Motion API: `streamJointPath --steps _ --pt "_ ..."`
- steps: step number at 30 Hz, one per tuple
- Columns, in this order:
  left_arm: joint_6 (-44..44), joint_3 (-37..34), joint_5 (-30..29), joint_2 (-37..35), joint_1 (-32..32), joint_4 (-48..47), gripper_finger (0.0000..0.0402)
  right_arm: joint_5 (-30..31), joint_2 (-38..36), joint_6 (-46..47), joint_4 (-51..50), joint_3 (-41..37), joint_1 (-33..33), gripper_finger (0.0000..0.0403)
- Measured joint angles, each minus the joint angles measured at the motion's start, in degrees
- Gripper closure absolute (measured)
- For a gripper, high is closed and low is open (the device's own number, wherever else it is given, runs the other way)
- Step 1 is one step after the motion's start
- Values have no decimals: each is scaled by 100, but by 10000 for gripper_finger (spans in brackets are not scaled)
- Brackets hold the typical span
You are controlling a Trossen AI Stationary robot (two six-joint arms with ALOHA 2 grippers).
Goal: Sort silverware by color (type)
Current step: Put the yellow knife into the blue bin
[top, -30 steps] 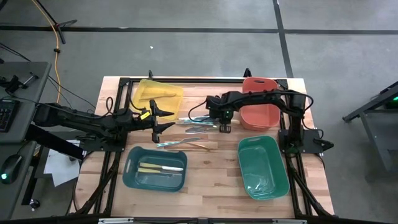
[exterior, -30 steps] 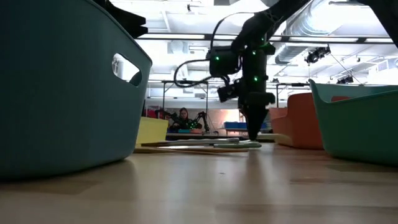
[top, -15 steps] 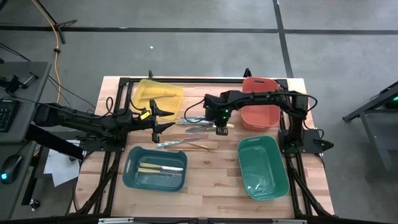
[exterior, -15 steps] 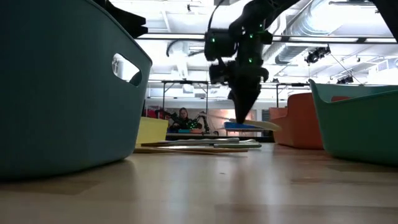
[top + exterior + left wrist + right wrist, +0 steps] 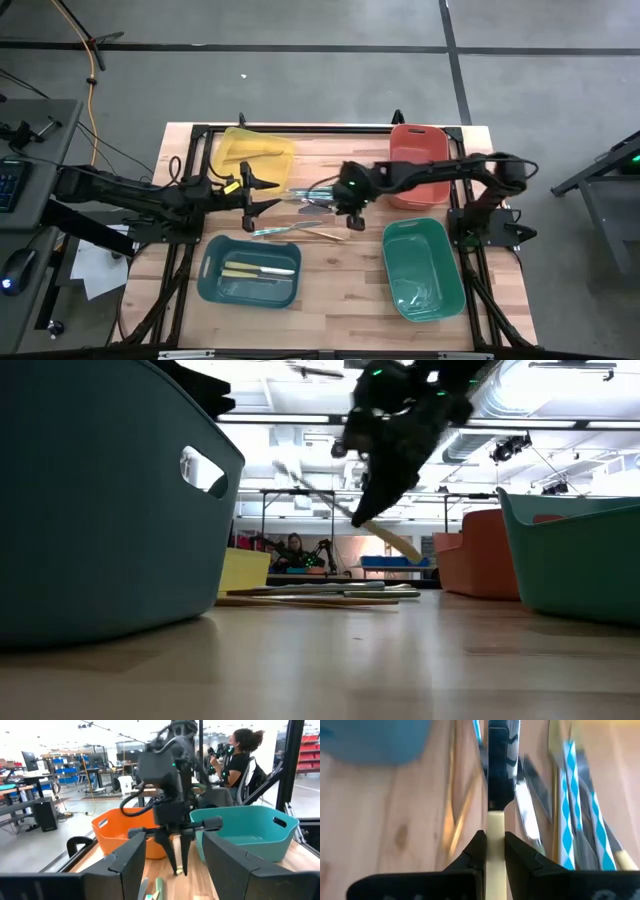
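Note:
My right gripper (image 5: 347, 207) hangs above the near side of the silverware pile (image 5: 312, 205), shut on a utensil with a cream handle (image 5: 395, 540). The pile is several thin silver, teal-striped and gold pieces lying flat on the wood, also seen as the silverware pile (image 5: 570, 805) in the right wrist view. Two cream utensils (image 5: 258, 270) lie in the dark blue-teal bin (image 5: 210, 280). My left gripper (image 5: 268, 193) waits open, left of the pile and well above the table. My right gripper pinches the utensil's cream handle (image 5: 495, 827) between its two fingers (image 5: 476, 851), coming from above and slanting down. The utensil is lifted clear of the table. In the low view it sits tilted across the fingers, its cream end (image 5: 405, 548) lower.
Four bins stand around the pile: a yellow one (image 5: 255, 150) at far left, an orange one (image 5: 415, 172) at far right, a green-teal one (image 5: 422, 265) at near right and the dark blue-teal one at near left. A person (image 5: 239, 762) sits beyond the table.
My right gripper, with its fingertips down at the pile a second ago, has risen and moved a little toward the near edge, carrying the cream-handled utensil. The utensil has come up off the table and tipped from level to steeply slanted.

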Motion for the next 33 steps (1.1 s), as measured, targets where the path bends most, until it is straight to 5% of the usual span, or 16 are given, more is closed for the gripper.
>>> streamJointPath --steps 8,11,33 --pt "-1 4 -1 -124 1 11 216 490 -702 400 5283 -1975 353 373" --pt "-1 4 -1 -124 1 3 216 613 -702 223 6317 -2256 389 373" --pt "-130 4 64 -120 1 -198 216 620 -700 -162 6411 -2219 370 373"
